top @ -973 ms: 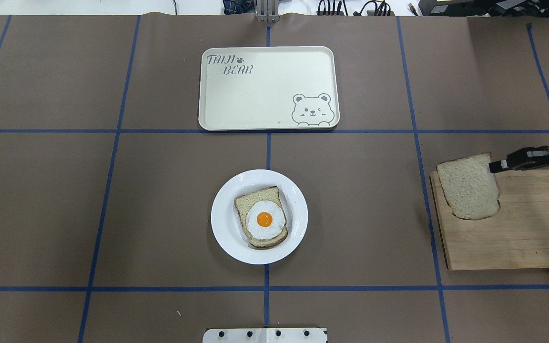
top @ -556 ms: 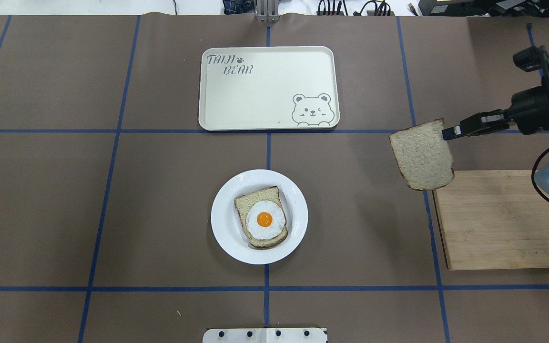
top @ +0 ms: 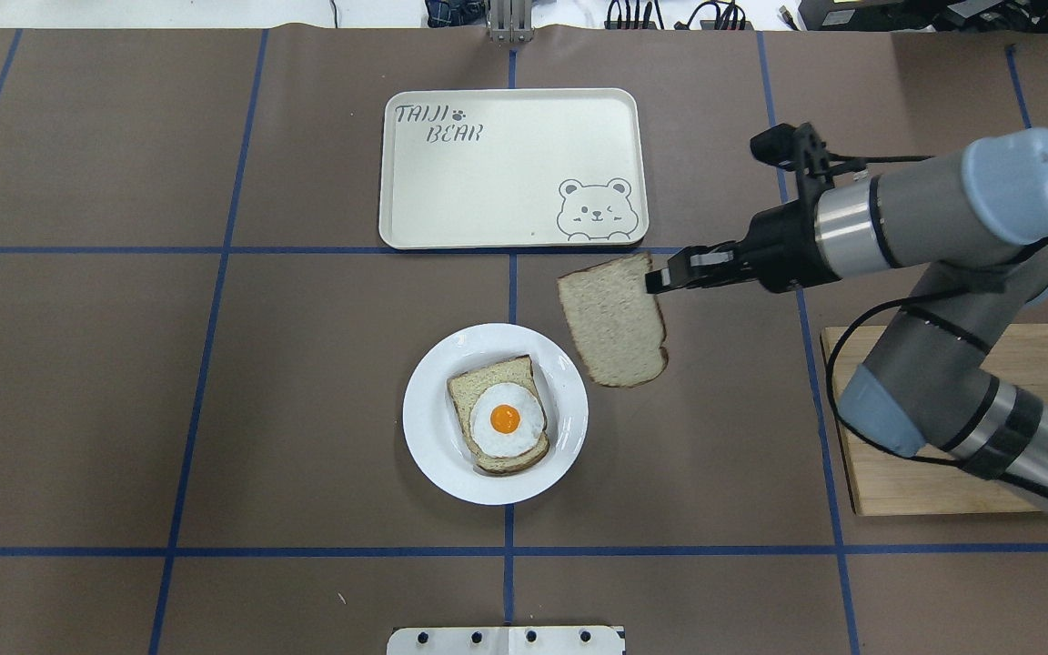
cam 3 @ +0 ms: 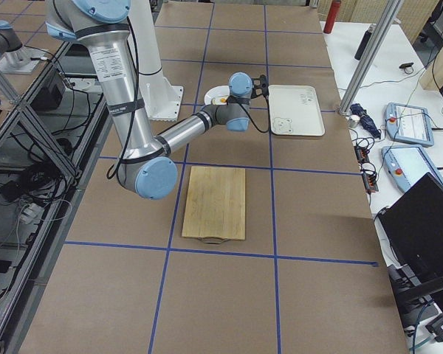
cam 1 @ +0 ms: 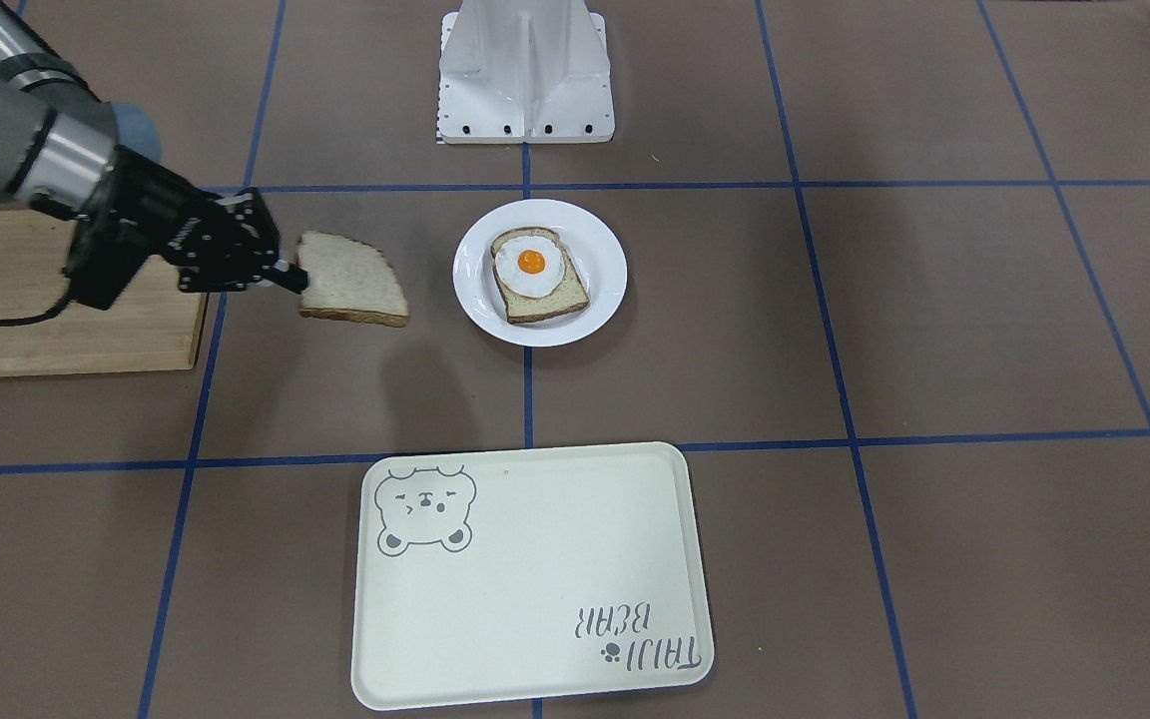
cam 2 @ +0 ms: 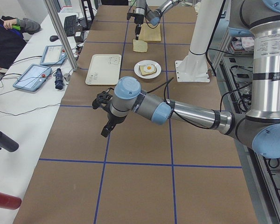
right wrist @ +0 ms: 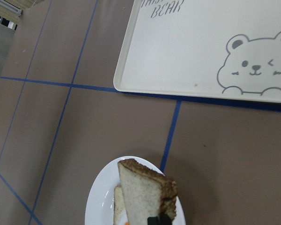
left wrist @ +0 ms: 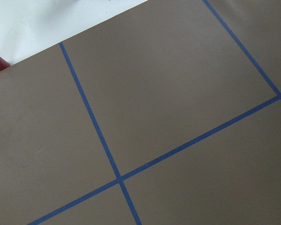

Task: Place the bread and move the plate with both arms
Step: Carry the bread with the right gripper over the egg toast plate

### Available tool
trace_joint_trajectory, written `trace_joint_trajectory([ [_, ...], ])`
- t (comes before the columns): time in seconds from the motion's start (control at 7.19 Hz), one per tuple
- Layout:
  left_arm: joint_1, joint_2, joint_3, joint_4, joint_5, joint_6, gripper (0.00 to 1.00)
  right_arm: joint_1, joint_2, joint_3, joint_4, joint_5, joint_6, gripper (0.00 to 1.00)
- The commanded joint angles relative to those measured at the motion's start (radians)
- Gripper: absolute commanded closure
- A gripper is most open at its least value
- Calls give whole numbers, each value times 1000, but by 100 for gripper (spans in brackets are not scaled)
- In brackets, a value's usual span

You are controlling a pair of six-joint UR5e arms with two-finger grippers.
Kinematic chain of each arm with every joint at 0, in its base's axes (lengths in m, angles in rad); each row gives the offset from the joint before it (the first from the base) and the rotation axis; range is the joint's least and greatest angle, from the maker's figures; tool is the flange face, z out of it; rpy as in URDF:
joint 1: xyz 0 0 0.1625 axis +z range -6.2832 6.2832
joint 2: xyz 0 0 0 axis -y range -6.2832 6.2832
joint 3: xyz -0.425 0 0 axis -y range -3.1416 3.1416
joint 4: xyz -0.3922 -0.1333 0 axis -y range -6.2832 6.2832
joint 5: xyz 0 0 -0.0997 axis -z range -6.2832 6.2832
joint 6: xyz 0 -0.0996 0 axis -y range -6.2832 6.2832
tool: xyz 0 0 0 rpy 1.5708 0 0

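Note:
My right gripper is shut on one corner of the plain bread slice and holds it in the air, just right of and beyond the white plate. The plate carries another slice topped with a fried egg. In the front-facing view the bread hangs from the gripper, apart from the plate. The right wrist view shows the bread over the plate's edge. My left gripper shows only in the exterior left view, over bare table far from the plate; I cannot tell its state.
A cream bear tray lies beyond the plate. A wooden cutting board lies at the right, partly under my right arm. A white stand is on the near side of the plate. Blue tape lines cross the brown table.
My right gripper has lifted the bread off the cutting board and carried it leftward to just beside the plate. The plate and tray have not moved.

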Motion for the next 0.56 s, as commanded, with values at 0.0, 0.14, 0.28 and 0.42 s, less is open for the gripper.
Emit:
trace_joint_trajectory([
  [0.0, 0, 0, 5, 0, 0, -3, 1, -183, 106, 39, -135, -220, 81, 100],
  [0.14, 0, -1, 7, 0, 0, -3, 1, -260, 128, 27, -170, -316, 70, 100],
  [0.28, 0, -2, 5, 0, -2, -4, 1, -280, 128, 15, -175, -345, 59, 100],
  [0.42, 0, -2, 7, 0, 0, -4, 1, -280, 116, -7, -176, -345, 12, 100],
])
